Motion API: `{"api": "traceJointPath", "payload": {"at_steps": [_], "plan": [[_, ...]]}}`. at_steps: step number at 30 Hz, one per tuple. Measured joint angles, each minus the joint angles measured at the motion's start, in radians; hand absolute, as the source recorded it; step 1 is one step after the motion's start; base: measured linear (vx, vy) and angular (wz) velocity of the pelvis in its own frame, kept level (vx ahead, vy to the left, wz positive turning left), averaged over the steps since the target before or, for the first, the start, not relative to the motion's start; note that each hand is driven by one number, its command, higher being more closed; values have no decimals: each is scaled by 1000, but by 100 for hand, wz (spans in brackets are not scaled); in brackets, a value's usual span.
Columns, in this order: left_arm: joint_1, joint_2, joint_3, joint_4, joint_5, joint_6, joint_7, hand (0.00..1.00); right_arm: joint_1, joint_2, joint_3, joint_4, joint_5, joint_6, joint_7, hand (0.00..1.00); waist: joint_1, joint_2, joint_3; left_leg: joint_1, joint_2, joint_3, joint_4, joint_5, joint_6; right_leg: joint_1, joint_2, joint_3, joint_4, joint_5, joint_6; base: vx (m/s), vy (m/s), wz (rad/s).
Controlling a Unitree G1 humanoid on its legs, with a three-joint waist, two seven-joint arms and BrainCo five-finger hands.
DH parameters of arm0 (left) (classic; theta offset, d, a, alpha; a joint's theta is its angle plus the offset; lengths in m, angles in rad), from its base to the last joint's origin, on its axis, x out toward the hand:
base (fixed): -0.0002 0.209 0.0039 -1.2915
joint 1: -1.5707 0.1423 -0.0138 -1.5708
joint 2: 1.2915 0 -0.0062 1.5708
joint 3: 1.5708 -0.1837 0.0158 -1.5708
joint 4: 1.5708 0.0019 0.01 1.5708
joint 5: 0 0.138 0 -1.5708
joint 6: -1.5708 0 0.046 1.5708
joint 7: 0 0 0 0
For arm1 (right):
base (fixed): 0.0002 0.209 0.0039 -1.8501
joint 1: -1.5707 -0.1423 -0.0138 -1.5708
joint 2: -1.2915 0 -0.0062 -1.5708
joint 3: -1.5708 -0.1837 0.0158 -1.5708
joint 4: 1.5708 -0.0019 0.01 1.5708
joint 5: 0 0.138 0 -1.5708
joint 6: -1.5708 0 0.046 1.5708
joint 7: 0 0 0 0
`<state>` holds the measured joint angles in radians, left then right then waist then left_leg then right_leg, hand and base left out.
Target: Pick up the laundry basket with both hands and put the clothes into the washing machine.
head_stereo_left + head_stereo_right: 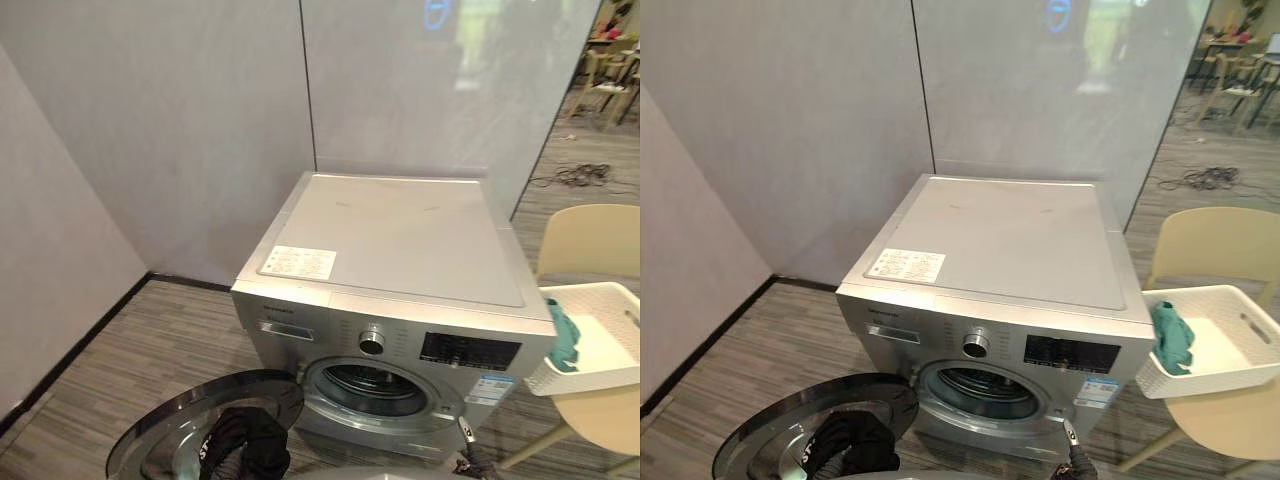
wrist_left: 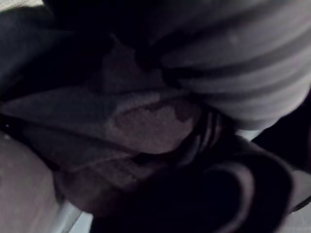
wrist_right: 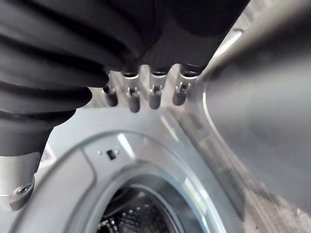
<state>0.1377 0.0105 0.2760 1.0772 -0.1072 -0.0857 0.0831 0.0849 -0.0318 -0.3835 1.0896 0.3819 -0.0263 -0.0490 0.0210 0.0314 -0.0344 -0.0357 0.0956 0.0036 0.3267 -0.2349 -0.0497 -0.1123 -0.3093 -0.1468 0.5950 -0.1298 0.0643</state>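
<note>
A white laundry basket (image 1: 612, 300) rests on a cream chair (image 1: 590, 240) to the right of the silver washing machine (image 1: 390, 240). A teal cloth (image 1: 562, 340) lies in the basket's left end. The machine's round door (image 1: 165, 435) hangs open to the left and the drum opening (image 1: 370, 385) is dark. My left hand (image 1: 245, 445) holds a black garment low over the open door; its fingers are hidden. My right hand (image 1: 1075, 462) sits low by the machine's front right. In the right wrist view its fingers (image 3: 154, 94) reach relaxed toward the drum rim (image 3: 146, 170), holding nothing.
Grey wall panels stand behind and to the left of the machine. A sticker (image 1: 298, 262) lies on the machine's lid. Wood-look flooring (image 1: 170, 330) runs left of the machine. Cables (image 1: 580, 175) lie on the floor far right, with more chairs (image 1: 612, 75) beyond.
</note>
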Motion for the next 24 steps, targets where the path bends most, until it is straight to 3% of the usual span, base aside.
{"api": "traceJointPath", "payload": {"at_steps": [1,2,3,4,5,6,7,12,15,19,22,24], "plan": [[-8,10,7,5,1,1,-7,100,3,3,-10,10,-10,-6,1,0,18,-34,2,19,-11,26,-21,4,-6,-10,-13,-75,-31,13,10,-78,28,-86],[-16,7,15,17,0,1,-14,100,4,7,-21,21,-19,-10,3,0,29,-28,-3,30,-11,25,-41,4,-6,-10,-1,-90,-66,29,22,-58,59,-130],[-19,1,30,48,3,2,-21,100,-8,-10,-51,34,-33,-13,8,0,53,4,-16,42,8,23,-88,28,11,32,51,-106,-197,57,31,-57,-24,-119],[-25,4,36,63,0,2,-30,100,-14,-3,-51,36,-39,-8,7,0,38,-2,2,63,15,40,-106,55,-14,45,54,-136,-103,-32,39,-66,-41,-97],[-28,16,34,66,-2,2,-32,100,-3,-1,-49,45,-39,-9,8,0,33,-14,8,71,1,40,-118,64,-22,70,61,-143,-122,-61,40,-92,-116,-55],[-34,41,31,73,-7,2,-39,100,2,-8,-53,80,-39,-7,6,0,31,-48,13,81,4,51,-127,63,-20,122,79,-153,-235,-84,38,-71,-74,-29],[-33,39,31,82,-9,3,-40,100,9,-18,-53,84,-39,-7,6,0,24,-35,10,83,10,42,-139,65,-24,133,101,-152,-280,-69,33,-64,-81,-29],[-30,36,33,81,-8,3,-40,100,10,-35,-64,90,-38,-12,8,0,21,-36,2,88,12,1,-211,95,-35,119,141,-126,-357,-42,34,-46,-25,-15],[-18,45,35,85,-7,3,-39,100,8,-32,-69,104,-38,-12,12,0,24,-19,8,93,24,11,-227,109,-38,133,171,-100,-432,0,29,64,12,-28],[-21,54,30,110,1,10,-38,100,12,-27,-70,113,-38,-12,13,0,16,-25,12,92,25,-4,-216,112,-46,164,181,-116,-487,34,26,127,8,5],[-55,68,-39,92,1,10,-35,100,9,-17,-69,113,-39,-13,14,0,12,-16,52,37,33,-52,-106,69,-58,177,191,-154,-474,11,12,69,-18,41],[-54,69,-152,-1,-1,10,-33,100,-21,-20,-69,112,-39,-18,14,0,12,5,95,-65,44,-92,58,33,-66,141,202,-157,-430,-36,12,-37,-19,21]]}}
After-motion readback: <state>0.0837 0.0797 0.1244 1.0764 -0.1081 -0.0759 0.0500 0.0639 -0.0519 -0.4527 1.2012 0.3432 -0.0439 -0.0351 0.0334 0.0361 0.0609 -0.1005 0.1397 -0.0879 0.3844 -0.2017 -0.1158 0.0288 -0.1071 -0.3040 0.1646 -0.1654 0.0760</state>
